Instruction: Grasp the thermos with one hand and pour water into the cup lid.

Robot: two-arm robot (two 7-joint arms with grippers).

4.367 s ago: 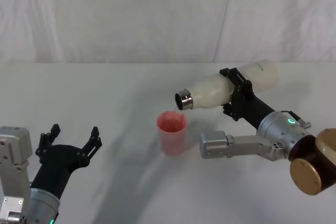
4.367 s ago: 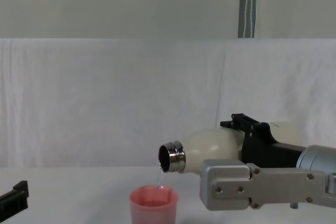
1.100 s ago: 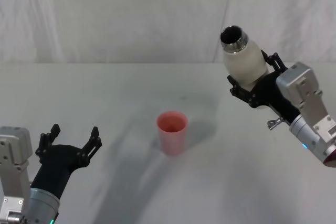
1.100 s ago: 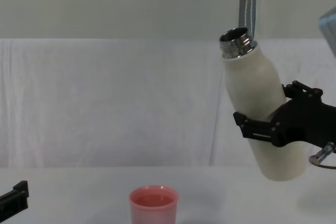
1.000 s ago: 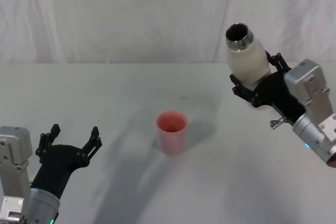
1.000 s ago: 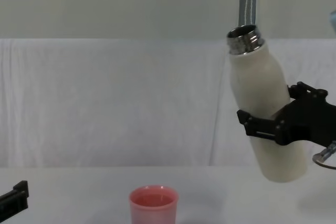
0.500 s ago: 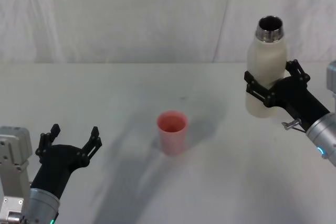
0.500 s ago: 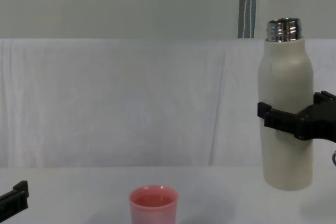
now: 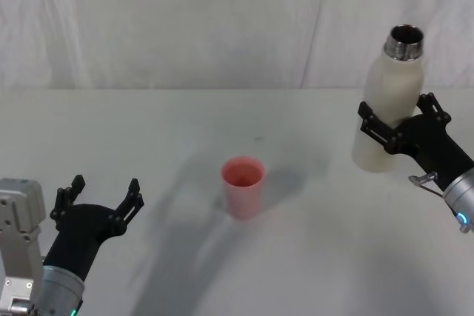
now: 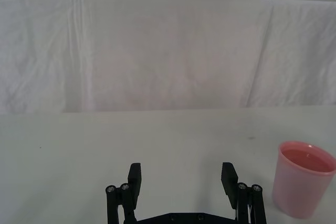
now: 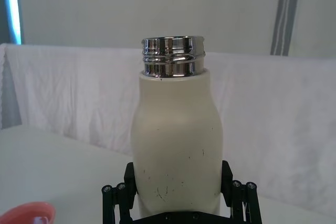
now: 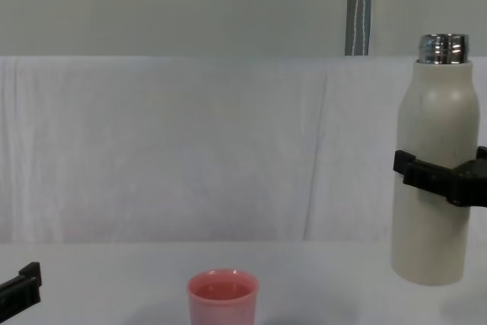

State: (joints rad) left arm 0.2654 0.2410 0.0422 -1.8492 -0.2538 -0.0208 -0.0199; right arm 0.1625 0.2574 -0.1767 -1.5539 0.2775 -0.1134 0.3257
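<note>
Holding one thermos (image 9: 389,101), right pincer (image 9: 402,129); one cup lid (image 9: 243,186).

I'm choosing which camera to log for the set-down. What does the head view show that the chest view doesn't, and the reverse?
Head view alone: the dark inside of the thermos mouth, and the open left gripper low at the left. Chest view alone: a grey pole behind the white cloth. Both: the thermos base, held well clear of the table, and the right gripper clamped round the upright thermos, with the pink cup lid standing apart to its left.
</note>
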